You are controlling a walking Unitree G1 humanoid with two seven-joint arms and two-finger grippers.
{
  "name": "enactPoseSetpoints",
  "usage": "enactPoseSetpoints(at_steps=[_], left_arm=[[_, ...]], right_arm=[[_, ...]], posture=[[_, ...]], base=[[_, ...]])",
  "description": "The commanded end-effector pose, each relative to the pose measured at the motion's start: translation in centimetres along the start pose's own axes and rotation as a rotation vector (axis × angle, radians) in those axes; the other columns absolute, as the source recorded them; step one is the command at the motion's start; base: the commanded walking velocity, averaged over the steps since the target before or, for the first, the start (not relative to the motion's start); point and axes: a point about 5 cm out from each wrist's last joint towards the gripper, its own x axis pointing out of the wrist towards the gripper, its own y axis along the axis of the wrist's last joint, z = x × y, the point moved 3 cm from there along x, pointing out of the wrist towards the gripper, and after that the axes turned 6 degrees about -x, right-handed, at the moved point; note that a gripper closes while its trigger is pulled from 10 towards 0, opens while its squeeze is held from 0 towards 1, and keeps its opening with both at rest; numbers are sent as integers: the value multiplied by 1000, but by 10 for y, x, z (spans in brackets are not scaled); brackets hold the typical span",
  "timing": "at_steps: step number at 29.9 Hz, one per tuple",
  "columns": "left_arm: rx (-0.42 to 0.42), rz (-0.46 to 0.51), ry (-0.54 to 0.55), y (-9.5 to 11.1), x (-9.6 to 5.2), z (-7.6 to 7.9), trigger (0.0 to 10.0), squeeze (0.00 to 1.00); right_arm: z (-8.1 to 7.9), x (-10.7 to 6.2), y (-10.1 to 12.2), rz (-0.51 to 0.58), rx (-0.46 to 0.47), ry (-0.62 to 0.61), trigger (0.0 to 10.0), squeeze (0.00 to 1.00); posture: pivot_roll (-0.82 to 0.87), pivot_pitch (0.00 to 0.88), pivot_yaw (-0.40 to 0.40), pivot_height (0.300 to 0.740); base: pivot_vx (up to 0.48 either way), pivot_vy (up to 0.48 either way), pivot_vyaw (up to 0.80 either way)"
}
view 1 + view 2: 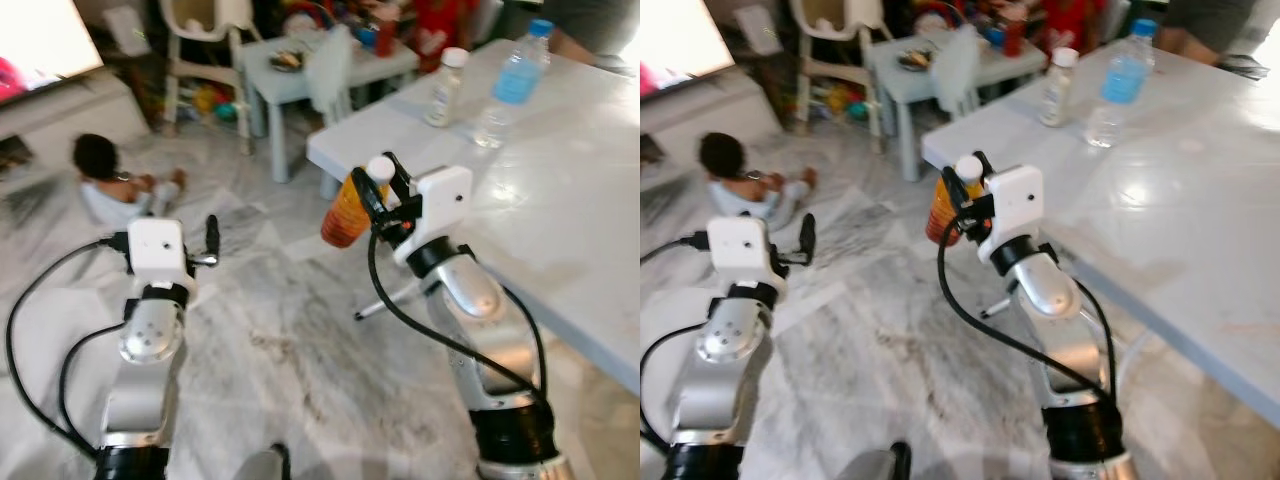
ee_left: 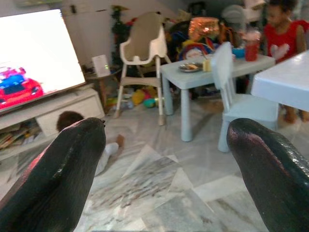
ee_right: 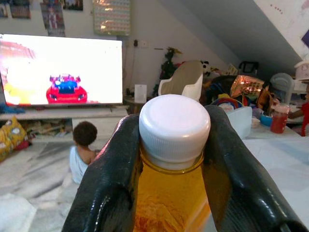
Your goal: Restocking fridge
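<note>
The orange juice bottle (image 1: 345, 212) with its white cap (image 3: 175, 126) sits clamped between the two black fingers (image 3: 108, 193) of the right gripper (image 1: 382, 188), which pinch it just under the cap. It hangs tilted in the air, cap up toward the gripper's white housing and its orange body angled down and away, off the near corner of the white table (image 1: 560, 210) and clear of the marble floor (image 1: 290, 350) below.

Beyond that gripper, farther along the tabletop, stand a small white-capped bottle (image 1: 446, 87) and, just beside it, a clear water bottle with a blue cap and label (image 1: 511, 82). Past the table edge, ahead of the held bottle, is a small pale blue children's table (image 1: 300, 70) with a plate on it and a matching pale chair (image 2: 229, 92); a child in red (image 2: 285, 34) sits at its far side.

The left gripper (image 1: 211, 240) is held out over the floor, well apart from the bottle, its fingers (image 2: 63, 179) spread wide with nothing between them. Ahead of it a small child (image 1: 115, 185) sits on the floor, facing a lit television (image 3: 63, 70) that shows a red car. A white high chair (image 2: 142, 58) stands near the children's table.
</note>
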Motion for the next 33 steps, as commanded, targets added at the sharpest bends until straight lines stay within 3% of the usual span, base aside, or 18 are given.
enactPoseSetpoints(at_steps=[1, 14, 19, 26, 33], left_arm=[[27, -7, 35, -2, 1, -12, 10000, 0], [43, -20, 51, -7, -2, -14, 10000, 0], [64, -10, 92, -3, -2, -27, 10000, 0], [90, -35, 113, -11, -12, -32, 10000, 0], [140, -78, 171, -25, -26, -44, 10000, 0]], right_arm=[[-6, 3, 16, 69, 7, 18, 10000, 0], [-4, 1, 13, 58, 2, 15, 10000, 0], [-10, 6, 13, 64, 16, 29, 10000, 0], [-15, 3, 5, 46, 42, 41, 10000, 0], [0, -13, -18, -35, 23, -11, 10000, 0]], posture=[[-56, 50, 17, 740], [-35, 50, -2, 740], [26, 56, -2, 740], [55, 53, -16, 740], [52, 47, -23, 740]], base=[[0, 0, 775], [0, 0, 775], [0, 0, 775], [0, 0, 775], [0, 0, 776]])
